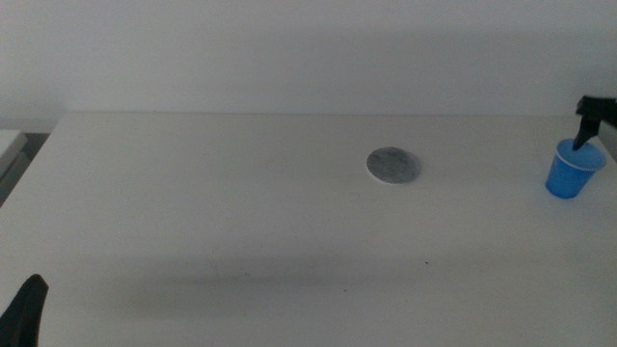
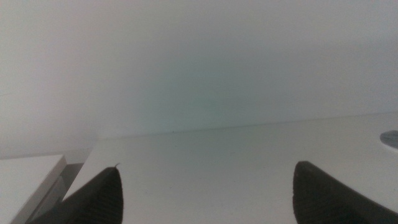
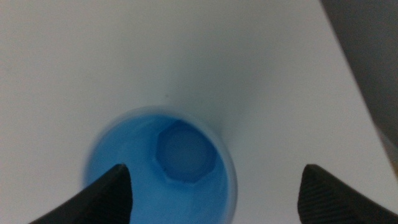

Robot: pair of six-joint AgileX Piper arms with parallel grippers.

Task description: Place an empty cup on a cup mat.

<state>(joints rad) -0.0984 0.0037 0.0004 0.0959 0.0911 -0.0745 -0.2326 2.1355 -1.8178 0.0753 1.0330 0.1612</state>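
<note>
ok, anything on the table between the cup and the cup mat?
Nothing. In the middle view the stretch from the cup to the cup mat is bare table. The right end effector is at the cup's rim.

Looks like a lab test bench: bare white table (image 1: 241,222), plain white wall (image 1: 289,48) behind, no household items visible besides the cup and cup mat.

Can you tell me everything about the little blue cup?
The cup is bright blue, looks like plastic, wider at its rim than its base. It stands upright on the table's right side, well apart from the cup mat. It is empty inside. The right gripper reaches it from above with jaws open, one jaw inside its rim.
</note>
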